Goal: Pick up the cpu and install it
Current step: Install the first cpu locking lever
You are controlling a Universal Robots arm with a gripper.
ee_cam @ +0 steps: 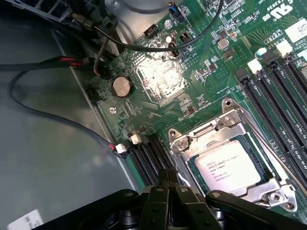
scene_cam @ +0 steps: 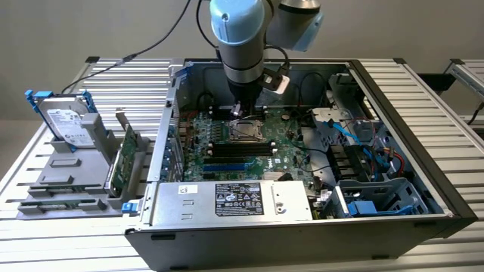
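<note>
The claw (ee_cam: pixel 168 178) was shut, fingers pressed together with nothing between them. The cpu (ee_cam: pixel 233 167) lay flat inside the socket frame (ee_cam: pixel 221 125) on the green board (ee_cam: pixel 144 103), close below the claw and just off to one side of its tips, apart from them. Being square, it had no long axis.

Arm (scene_cam: pixel 242 51) upright, tool (ee_cam: pixel 169 177) pointing down, closed.

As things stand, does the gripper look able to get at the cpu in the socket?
Probably yes: the gripper hangs shut close by the cpu, whose silver top lies bare with no cable across it. The metal frame rims its edges, though.
</note>
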